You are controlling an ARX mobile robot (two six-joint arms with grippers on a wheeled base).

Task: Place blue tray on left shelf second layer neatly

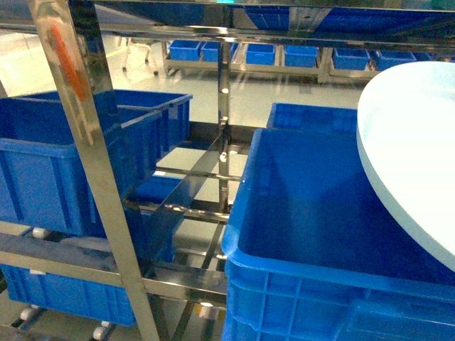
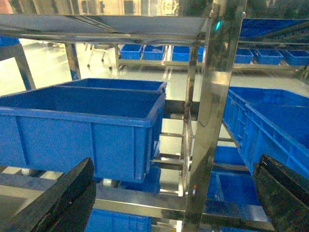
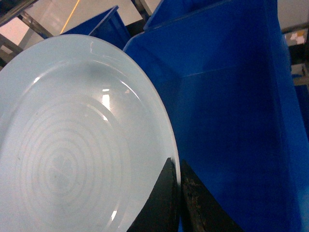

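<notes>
Your right gripper [image 3: 178, 193] pinches the pale sky-blue round plastic tray [image 3: 72, 140] only by its rim, tilted over the deep-blue rectangular crate [image 1: 320, 206]; it could slip, or strike the shiny stainless-steel shelf [image 1: 92, 142] upright; your left gripper [image 2: 174, 198] gapes wide, empty.

So the tray [image 1: 416, 153] sits tilted over the crate [image 1: 320, 234] on the right, its rim pinched in the right gripper [image 3: 178, 193]. Shelf upright [image 1: 92, 156] stands left of that crate, with two more crates [image 1: 64, 170] behind it, one behind the other.
</notes>
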